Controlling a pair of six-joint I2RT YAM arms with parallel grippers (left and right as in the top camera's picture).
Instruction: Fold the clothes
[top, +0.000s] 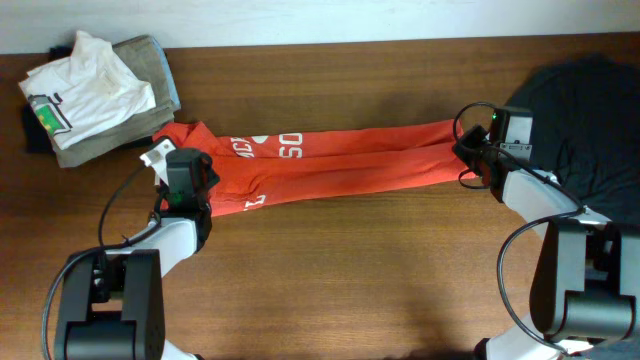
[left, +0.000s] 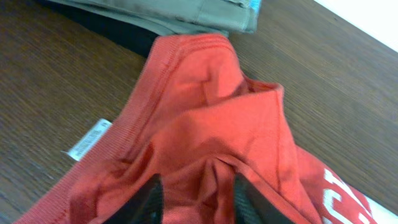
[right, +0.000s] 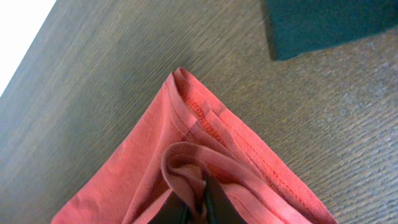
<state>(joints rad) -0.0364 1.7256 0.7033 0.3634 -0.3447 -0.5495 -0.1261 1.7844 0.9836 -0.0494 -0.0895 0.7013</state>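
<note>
Orange-red cotton short-sleeved T-shirt (top: 330, 160) lies drawn out into a long narrow band across the brown wooden tabletop (top: 350, 280), white lettering up, so the lengthwise folds look done. Folding the band crosswise into a compact packet appears left. At its left end the left gripper (left: 199, 202) has its fingers spread, cloth bunched loosely between them. At its right end the right gripper (right: 199, 208) pinches a small fold of hem, fingers nearly together. Just past the T-shirt's left end sit a crumpled white shirt (top: 90, 90) on a khaki-grey folded garment (top: 150, 55); past its right end lies black cloth (top: 590, 110). Bare wood on the T-shirt's robot side gives the widest room.
</note>
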